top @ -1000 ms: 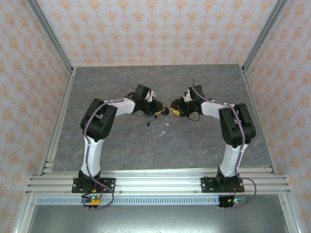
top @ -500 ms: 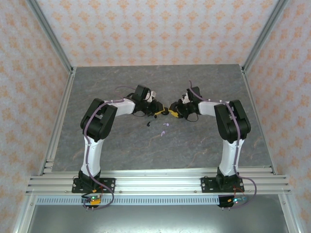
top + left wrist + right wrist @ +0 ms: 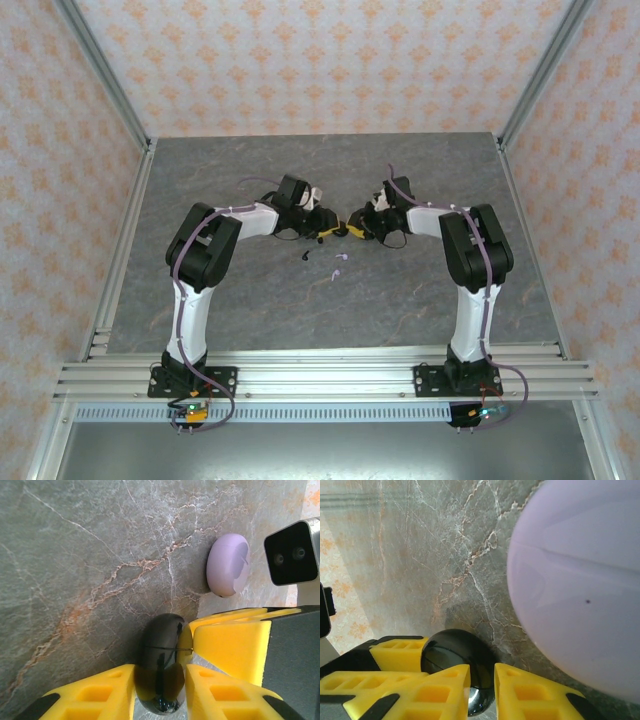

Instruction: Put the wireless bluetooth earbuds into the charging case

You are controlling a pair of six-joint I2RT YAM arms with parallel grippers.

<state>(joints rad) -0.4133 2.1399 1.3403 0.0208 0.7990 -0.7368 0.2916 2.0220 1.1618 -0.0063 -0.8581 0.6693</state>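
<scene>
Left gripper (image 3: pixel 160 675) clamped on black case (image 3: pixel 161 635), case bottom in view; right gripper (image 3: pixel 481 677) grip unclear, both arms folded inward mid-frame, tiny earbuds (image 3: pixel 340 258) loose on table (image 3: pixel 250 300) just below.

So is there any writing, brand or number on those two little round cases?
No text can be read.
Black charging case: glossy and blank.
Lilac charging case: blank, apart from a tiny dark dot seen from the right wrist.
</scene>
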